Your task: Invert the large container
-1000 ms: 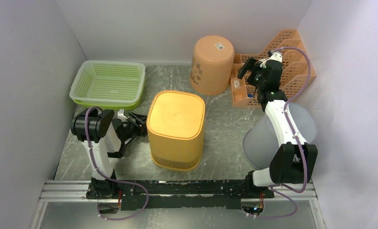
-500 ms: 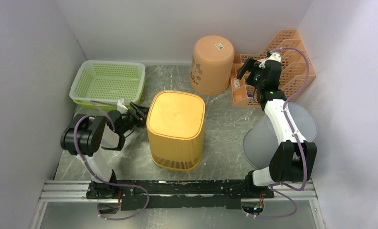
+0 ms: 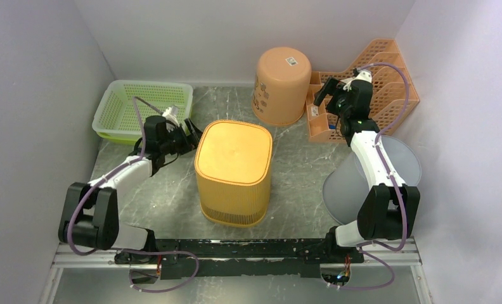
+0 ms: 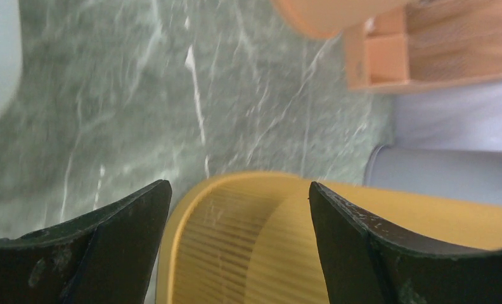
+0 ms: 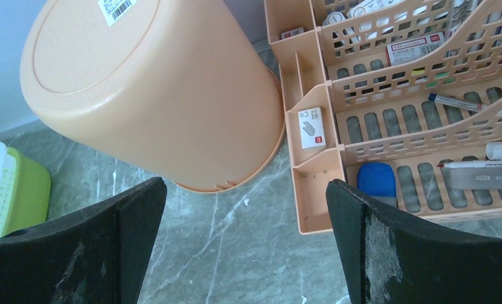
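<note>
Large container [image 3: 234, 171] stands just beside the left jaws, spread wide and empty; right jaws likewise parted.

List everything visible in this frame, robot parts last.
large container: one, yellow-orange, table centre, closed face up
bucket: one, peach, back centre, upside down
basket: one, green mesh, back left
desk organiser: one, orange, back right corner, holding stationery
grey tub: one, pale grey, right side, upside down
table: one, grey-green marbled
left gripper: one, black, open at the large container's upper left edge
right gripper: one, black, open, raised between bucket and desk organiser
</note>
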You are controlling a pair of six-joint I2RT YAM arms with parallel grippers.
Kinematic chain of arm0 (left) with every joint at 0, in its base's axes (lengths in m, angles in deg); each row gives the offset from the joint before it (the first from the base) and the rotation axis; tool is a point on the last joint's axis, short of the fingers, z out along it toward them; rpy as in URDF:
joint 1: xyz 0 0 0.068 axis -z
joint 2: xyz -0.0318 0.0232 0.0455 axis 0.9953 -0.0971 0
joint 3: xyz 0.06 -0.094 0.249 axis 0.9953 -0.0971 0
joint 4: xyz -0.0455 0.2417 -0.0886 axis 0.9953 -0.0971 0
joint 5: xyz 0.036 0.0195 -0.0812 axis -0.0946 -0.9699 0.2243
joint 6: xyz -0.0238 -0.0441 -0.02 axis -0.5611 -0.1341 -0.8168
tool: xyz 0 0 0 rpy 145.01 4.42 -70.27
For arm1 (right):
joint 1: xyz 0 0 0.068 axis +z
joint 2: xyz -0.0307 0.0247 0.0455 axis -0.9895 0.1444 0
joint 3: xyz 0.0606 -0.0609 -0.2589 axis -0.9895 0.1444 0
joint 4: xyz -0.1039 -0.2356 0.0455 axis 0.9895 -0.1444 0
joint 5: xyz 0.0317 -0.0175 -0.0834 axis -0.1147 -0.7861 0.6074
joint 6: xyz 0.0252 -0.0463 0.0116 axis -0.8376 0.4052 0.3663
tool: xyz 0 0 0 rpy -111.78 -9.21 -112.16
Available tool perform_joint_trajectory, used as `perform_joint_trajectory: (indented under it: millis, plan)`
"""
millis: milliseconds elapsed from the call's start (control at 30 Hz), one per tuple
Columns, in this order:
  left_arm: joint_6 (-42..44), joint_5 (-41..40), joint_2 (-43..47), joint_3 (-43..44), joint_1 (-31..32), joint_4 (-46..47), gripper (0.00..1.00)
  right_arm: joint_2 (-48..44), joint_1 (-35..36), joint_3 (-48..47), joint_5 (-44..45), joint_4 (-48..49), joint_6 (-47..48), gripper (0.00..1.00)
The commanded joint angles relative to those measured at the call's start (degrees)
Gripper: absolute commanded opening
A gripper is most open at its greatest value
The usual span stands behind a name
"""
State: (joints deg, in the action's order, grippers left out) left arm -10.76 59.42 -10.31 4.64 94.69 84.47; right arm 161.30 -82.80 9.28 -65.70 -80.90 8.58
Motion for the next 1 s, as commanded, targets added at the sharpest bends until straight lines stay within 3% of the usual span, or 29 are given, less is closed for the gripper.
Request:
perform_joint_trajectory:
  millis: [0,233,333,567,800,967]
  plan:
    - [10.47,-7.2,5.74,1.92,3.22,-25.86,0.91,0.34,-0.51,-1.41,0.2,1.06,-0.04,1.0]
    - [14.51,-16.06,14.69,0.29,3.77,-40.99,0.92,0.67,-0.51,-0.76,-0.62,2.08,-1.22,1.0]
    - [15.89,-18.52,16.6,-0.37,4.58,-46.19,0.99,0.95,-0.44,-0.62,-0.98,2.29,-1.39,1.0]
    - [12.85,-18.09,19.04,-1.34,13.77,-49.89,0.97,0.93,-0.41,-0.86,0.13,1.44,-0.43,1.0]
    - [8.28,-6.04,17.34,-5.47,19.7,-36.89,0.96,0.69,-0.43,-0.95,-0.19,1.44,-0.66,1.0]
    - [6.71,-4.49,7.11,-2.19,22.48,-26.78,0.96,0.87,-0.47,-2.37,-0.21,1.11,-0.69,1.0]
